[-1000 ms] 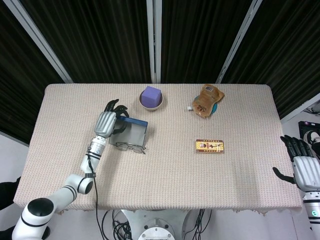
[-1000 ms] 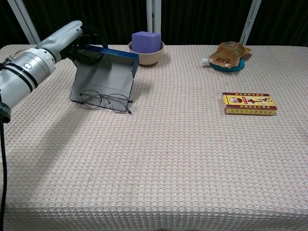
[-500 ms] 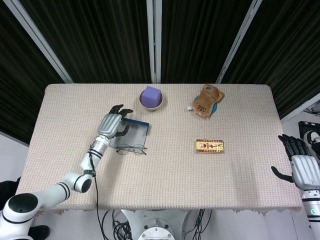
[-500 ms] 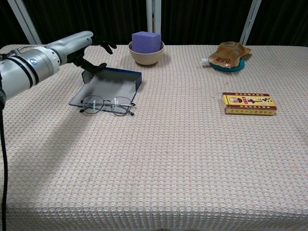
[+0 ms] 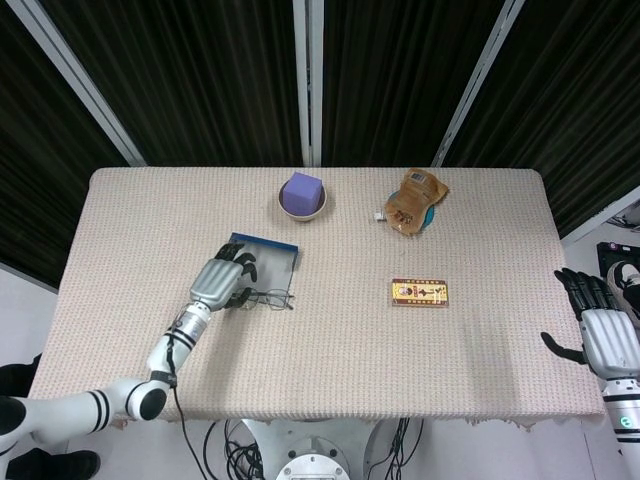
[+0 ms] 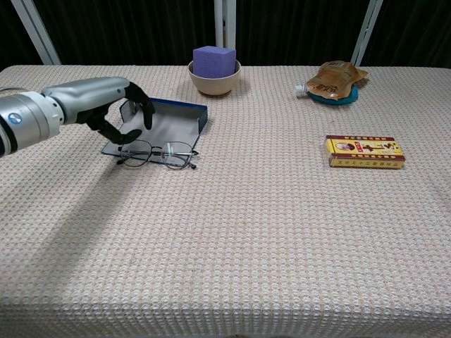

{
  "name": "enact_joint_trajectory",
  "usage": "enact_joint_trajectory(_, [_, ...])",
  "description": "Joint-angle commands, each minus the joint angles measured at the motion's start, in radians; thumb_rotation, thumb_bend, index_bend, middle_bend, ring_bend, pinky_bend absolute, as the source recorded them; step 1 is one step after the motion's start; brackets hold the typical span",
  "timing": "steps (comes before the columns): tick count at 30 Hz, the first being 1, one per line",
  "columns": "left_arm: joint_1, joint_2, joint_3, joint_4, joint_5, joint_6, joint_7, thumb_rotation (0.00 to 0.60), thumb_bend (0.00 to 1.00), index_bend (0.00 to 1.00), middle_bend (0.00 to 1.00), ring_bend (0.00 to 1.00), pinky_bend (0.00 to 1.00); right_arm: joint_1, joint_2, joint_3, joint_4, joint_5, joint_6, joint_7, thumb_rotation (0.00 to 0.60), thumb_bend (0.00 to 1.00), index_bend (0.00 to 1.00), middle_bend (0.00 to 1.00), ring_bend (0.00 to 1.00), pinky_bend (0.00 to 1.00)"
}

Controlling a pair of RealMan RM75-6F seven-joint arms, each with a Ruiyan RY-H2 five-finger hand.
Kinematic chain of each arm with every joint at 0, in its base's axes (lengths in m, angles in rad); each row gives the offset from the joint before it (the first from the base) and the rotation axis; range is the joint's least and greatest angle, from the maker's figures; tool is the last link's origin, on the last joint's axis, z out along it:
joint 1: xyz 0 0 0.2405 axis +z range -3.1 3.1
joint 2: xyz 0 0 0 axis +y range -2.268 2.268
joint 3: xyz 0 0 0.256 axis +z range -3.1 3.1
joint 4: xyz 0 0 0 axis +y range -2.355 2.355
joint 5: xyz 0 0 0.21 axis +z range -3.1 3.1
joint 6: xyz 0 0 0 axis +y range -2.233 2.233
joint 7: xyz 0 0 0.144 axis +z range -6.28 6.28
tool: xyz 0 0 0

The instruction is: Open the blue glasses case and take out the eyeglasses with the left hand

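Note:
The blue glasses case (image 5: 268,262) (image 6: 169,122) lies opened flat on the table's left half, grey lining up. Thin-framed eyeglasses (image 5: 268,297) (image 6: 156,155) rest at its near edge, partly on the cloth. My left hand (image 5: 222,281) (image 6: 118,105) hovers over the case's left part, just behind the left lens, fingers curved downward and apart, holding nothing. My right hand (image 5: 600,325) is off the table's right edge, fingers spread, empty; the chest view does not show it.
A beige bowl (image 5: 302,208) (image 6: 213,76) holding a purple cube stands behind the case. A brown pouch on a teal dish (image 5: 413,202) (image 6: 335,79) sits at the back right. A yellow box (image 5: 419,293) (image 6: 365,151) lies right of centre.
The case lid, held upright a second ago, has dropped flat. My left hand has let it go and come forward and down toward the eyeglasses. The right hand has barely moved.

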Motion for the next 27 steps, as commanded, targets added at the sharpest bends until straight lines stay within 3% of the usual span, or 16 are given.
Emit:
enact_joint_trajectory(1, [0.008,0.011,0.01,-0.057,-0.1,0.0,0.099,0.6,0.41,0.45,0.19,0.02,0.0,-0.003,0.001,-0.001,0.001,-0.001,0.004,0.002,0.6,0.18,0.02,0.07,0.0,0.0])
enact_joint_trajectory(7, [-0.004,-0.003,0.003,-0.072,-0.148,0.011,0.158,0.6,0.33,0.43,0.18,0.0,0.0,-0.005,-0.002,-0.003,0.003,-0.006,0.009,0.005,0.6,0.18,0.02,0.07,0.0,0.0])
enact_joint_trajectory(15, [-0.017,-0.005,-0.005,-0.087,-0.157,0.002,0.166,0.6,0.33,0.38,0.17,0.0,0.0,-0.003,-0.001,-0.003,0.005,-0.003,0.005,0.007,0.6,0.18,0.02,0.07,0.0,0.0])
enact_joint_trajectory(27, [-0.03,-0.005,0.022,-0.117,-0.16,-0.014,0.193,0.6,0.33,0.44,0.17,0.0,0.0,-0.005,0.0,-0.004,0.007,0.001,0.004,0.009,0.6,0.18,0.02,0.07,0.0,0.0])
